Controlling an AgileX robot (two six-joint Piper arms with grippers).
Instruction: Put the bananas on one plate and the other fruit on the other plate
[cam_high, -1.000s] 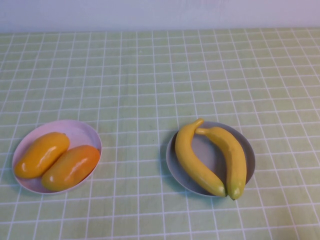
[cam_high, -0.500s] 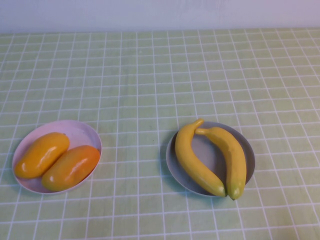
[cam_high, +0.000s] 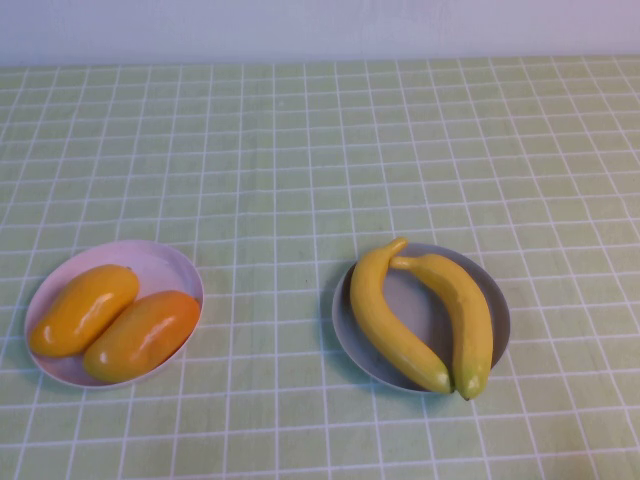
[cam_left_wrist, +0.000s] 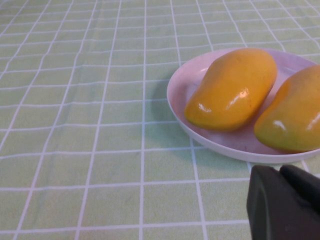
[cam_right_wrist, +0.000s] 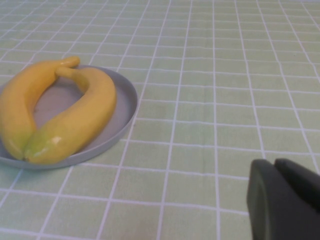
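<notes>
I see the 2 bananas (cam_high: 420, 315) lying side by side on the grey plate (cam_high: 500, 305), stem ends touching at the far rim and green tips meeting at the near rim, where they overhang the edge a little. The grey plate sits on the table (cam_high: 300, 150) right of centre. Well apart to its left is the pink plate (cam_high: 165, 260), carrying the 2 mangoes (cam_high: 115, 320), which lie next to each other at a slant; the one on the right is the redder.

From the left wrist I see the left hand (cam_left_wrist: 282, 202) as a dark shape near the pink plate, just off its rim and above the green checked cloth; its fingers are together. From the right wrist the right hand (cam_right_wrist: 282, 200) shows the same way, beside the grey plate but clear of it, and its fingers are together too. Neither hand appears in the high view.
</notes>
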